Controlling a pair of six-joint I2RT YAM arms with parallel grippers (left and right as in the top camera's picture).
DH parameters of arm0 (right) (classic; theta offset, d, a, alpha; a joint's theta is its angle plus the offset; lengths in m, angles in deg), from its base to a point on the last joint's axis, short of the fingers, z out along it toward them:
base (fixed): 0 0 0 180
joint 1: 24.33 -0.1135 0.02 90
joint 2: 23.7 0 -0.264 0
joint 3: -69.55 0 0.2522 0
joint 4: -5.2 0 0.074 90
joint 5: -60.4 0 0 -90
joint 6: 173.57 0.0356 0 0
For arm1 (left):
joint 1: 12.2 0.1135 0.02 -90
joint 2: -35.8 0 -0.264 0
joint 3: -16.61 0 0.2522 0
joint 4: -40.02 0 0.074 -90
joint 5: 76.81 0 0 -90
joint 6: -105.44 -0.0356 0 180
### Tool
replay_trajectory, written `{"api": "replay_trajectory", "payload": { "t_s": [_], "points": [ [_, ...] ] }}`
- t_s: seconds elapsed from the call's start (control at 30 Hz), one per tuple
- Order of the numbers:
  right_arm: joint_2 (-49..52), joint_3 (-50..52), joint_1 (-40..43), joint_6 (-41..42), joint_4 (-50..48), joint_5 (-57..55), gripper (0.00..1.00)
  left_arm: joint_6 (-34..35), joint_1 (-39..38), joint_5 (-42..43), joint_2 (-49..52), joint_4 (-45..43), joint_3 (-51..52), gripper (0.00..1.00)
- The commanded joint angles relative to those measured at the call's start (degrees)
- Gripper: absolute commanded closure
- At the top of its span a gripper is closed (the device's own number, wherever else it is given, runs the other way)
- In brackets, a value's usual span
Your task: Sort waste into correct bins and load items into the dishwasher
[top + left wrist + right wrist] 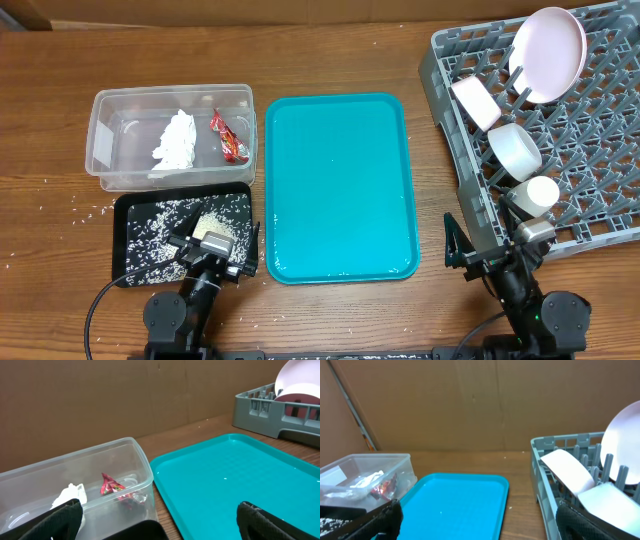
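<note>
A: Where is everything?

B: The tissue and wrapper lie in the tub, and the rice is on the black tray. The plate, dish, bowl and cup stand in the rack. I can't find any chopsticks.

A: And the claws?

B: The left claw and right claw are both spread wide and hold nothing.

A: If something needs moving again?

B: I'd expect the plate to be stiff, glossy and breakable, so pinch it at the rim. The tissue should be soft and near weightless, so grab a fold. The wrapper looks crinkly and slick, so take its bunched middle. Rice is too loose to pinch.

A: Do the views differ?

B: Only the overhead shows the stray rice grains on the surface left of the black tray, and the cup. The left wrist view shows the wrapper through the tub wall. The right wrist view shows the plate leaning on edge among the pegs.
</note>
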Motion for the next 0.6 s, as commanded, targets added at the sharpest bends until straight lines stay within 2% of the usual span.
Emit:
{"api": "replay_trajectory", "payload": {
  "t_s": [0.0,0.13,0.57],
  "points": [
    [-1.3,4.0,0.3,0.8,-3.0,-0.4,0.0,-0.8,0.4,0.6,-0.6,-0.1,0.2,0.0],
    [-1.3,10.6,0.3,0.8,-10.3,-0.4,0.0,-0.8,0.4,0.6,-0.6,-0.1,0.2,0.0],
    [-1.3,10.7,0.2,0.8,-9.3,-1.3,0.0,-0.8,0.4,0.6,-0.6,-0.1,0.2,0.0]
  ]
}}
